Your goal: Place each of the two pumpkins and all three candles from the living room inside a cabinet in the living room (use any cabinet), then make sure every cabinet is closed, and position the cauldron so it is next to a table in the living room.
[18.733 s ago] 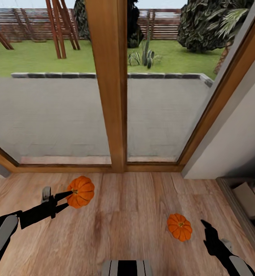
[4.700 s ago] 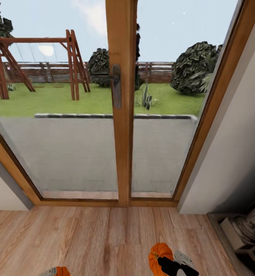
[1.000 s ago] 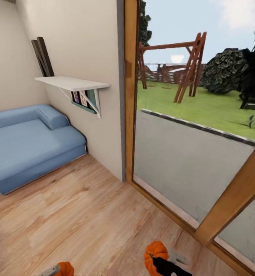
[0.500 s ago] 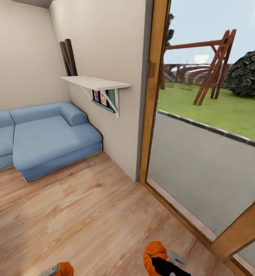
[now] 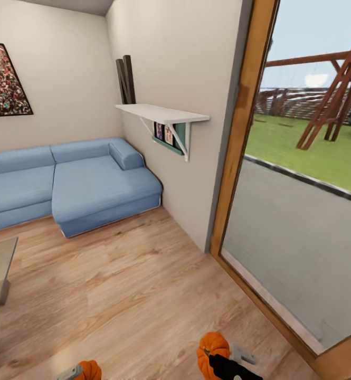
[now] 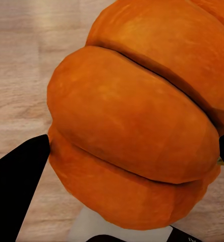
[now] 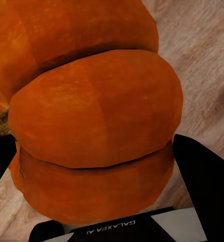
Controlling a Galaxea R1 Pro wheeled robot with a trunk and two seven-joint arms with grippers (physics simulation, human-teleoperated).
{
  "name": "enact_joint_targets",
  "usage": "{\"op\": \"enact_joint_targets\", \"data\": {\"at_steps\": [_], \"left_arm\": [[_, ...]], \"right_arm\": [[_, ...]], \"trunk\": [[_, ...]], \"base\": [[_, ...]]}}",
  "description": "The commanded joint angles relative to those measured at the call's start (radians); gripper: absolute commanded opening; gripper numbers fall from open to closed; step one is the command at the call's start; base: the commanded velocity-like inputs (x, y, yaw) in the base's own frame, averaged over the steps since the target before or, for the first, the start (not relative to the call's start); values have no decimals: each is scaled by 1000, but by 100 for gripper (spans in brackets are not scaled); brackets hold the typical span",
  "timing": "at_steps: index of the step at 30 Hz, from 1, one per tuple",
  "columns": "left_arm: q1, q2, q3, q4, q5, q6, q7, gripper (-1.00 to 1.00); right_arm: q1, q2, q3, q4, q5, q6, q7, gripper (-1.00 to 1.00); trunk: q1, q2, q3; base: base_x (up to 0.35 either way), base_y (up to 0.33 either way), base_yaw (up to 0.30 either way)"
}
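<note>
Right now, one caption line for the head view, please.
Carrying a pumpkin in the right gripper and another pumpkin in the left, facing a blue sofa, wall shelf and glass door.

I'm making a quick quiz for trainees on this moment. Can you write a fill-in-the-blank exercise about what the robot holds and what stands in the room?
1. Each gripper, the left gripper and the right gripper, is shut on an orange ____.
2. The sofa against the wall is ____ in colour.
3. The white shelf is fixed to the ____.
4. The floor is made of ____.

Missing words: pumpkin; blue; wall; wood
</note>
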Motion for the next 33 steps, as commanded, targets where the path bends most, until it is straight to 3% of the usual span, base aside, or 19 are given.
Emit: {"op": "enact_joint_targets", "data": {"at_steps": [1,33], "left_arm": [[0,0,0,0,0,0,0,-100],[0,-1,-3,0,-3,0,0,-100]], "right_arm": [[0,0,0,2,0,0,0,-100],[0,0,0,16,0,-2,0,-100]], "trunk": [[0,0,0],[0,0,0]], "base": [[0,0,288],[0,0,288]]}}
